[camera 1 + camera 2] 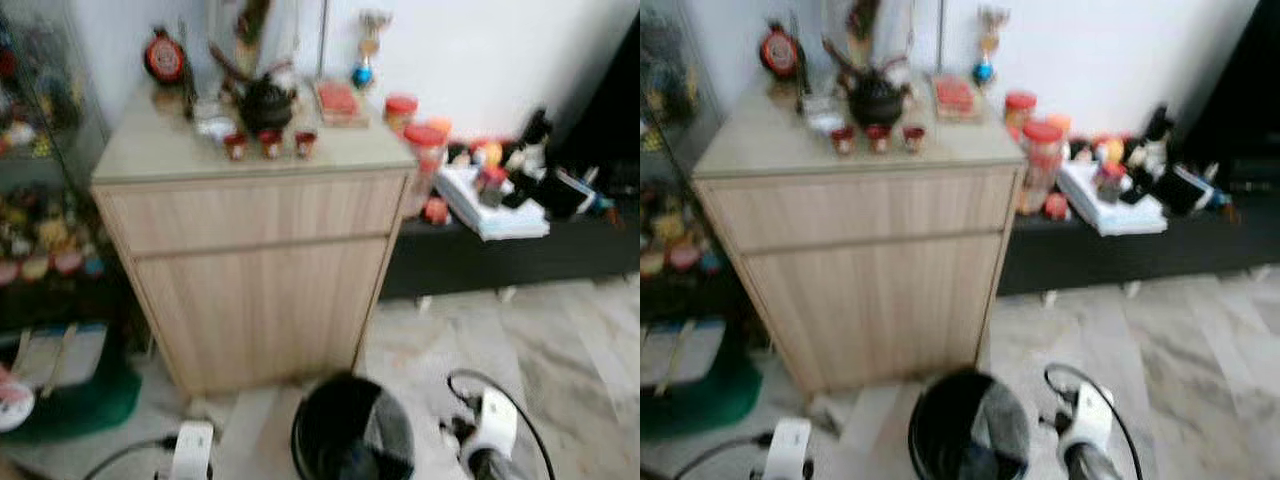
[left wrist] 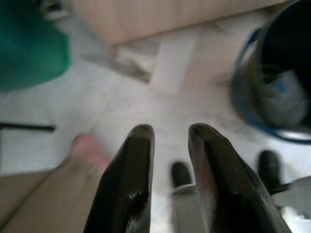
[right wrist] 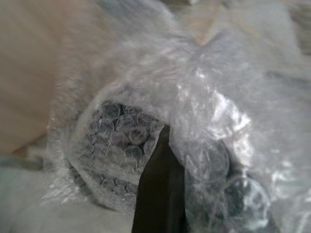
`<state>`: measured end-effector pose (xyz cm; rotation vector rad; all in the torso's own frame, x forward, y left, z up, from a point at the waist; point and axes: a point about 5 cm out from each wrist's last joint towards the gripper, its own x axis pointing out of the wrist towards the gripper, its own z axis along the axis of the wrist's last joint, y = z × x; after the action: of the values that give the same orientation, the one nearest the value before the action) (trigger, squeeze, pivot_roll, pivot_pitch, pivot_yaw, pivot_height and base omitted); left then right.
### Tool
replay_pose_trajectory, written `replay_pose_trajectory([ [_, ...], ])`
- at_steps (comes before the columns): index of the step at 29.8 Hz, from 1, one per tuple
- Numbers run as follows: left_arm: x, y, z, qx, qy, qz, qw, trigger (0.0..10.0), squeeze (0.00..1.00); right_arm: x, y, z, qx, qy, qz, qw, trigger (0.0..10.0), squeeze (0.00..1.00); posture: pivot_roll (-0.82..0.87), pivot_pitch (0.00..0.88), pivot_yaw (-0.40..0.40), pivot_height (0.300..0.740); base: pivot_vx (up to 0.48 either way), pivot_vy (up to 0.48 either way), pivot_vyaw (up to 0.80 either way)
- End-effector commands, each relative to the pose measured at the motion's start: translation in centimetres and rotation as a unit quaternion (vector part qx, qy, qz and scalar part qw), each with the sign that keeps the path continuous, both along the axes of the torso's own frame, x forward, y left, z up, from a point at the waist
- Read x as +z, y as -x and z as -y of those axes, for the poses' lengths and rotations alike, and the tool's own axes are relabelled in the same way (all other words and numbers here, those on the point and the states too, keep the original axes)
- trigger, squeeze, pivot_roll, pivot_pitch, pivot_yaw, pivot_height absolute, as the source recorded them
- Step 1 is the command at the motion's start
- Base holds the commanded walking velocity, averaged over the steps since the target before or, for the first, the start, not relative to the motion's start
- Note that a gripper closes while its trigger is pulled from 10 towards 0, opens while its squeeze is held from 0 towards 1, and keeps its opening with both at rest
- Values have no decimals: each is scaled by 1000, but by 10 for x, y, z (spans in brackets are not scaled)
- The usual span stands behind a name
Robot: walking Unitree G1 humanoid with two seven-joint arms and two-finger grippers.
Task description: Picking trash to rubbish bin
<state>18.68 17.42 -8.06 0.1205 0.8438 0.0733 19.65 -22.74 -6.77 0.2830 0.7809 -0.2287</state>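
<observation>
Item 1. Rubbish bin (image 1: 352,432): black, round, standing on the marble floor (image 1: 560,350) at 6 o'clock in the head views, just in front of the wooden cabinet (image 1: 250,270). Its mouth faces up, so it is placed to receive a drop from above.

Item 2. Bubble wrap (image 3: 160,126): the trash in hand. A crumpled clear sheet, bunched around the right end effector (image 3: 163,189), which is clenched on it; one black finger shows through the folds. It is held off the floor (probably for carrying to the bin).

Item 3. Right arm (image 1: 490,425): at 5 o'clock, just beside the bin's rim, seemingly so the load can be swung over the opening.

Item 4. Left end effector (image 2: 170,145): released, fingers parted on nothing, pointing at bare floor with the bin at 2 o'clock in its wrist view. Judged idle.

Item 5. Cabinet top: a dark teapot (image 1: 265,103), small red cups (image 1: 270,143); not part of the job.
</observation>
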Motion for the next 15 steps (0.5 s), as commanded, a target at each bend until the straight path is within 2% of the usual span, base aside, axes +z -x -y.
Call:
replay_pose_trajectory([
  [1,-1,2,-1,-1,-4,-5,1000,10000,0,7,-13,-3,9,-6,21,1000,10000,0,-152,3,-104,740,0,0,0],
  [9,-1,2,-2,-2,-7,-5,1000,10000,0,17,-34,-20,97,-28,37,994,10000,0,-156,3,-103,740,0,0,0],
  [13,-1,2,-2,-2,-6,-6,1000,10000,0,22,-43,-26,129,-19,46,990,10000,0,-156,3,-103,740,0,0,0],
  [15,0,0,1,-2,3,-4,1000,10000,0,29,-55,-37,172,-17,58,983,10000,0,-156,3,-103,740,0,0,0],
])
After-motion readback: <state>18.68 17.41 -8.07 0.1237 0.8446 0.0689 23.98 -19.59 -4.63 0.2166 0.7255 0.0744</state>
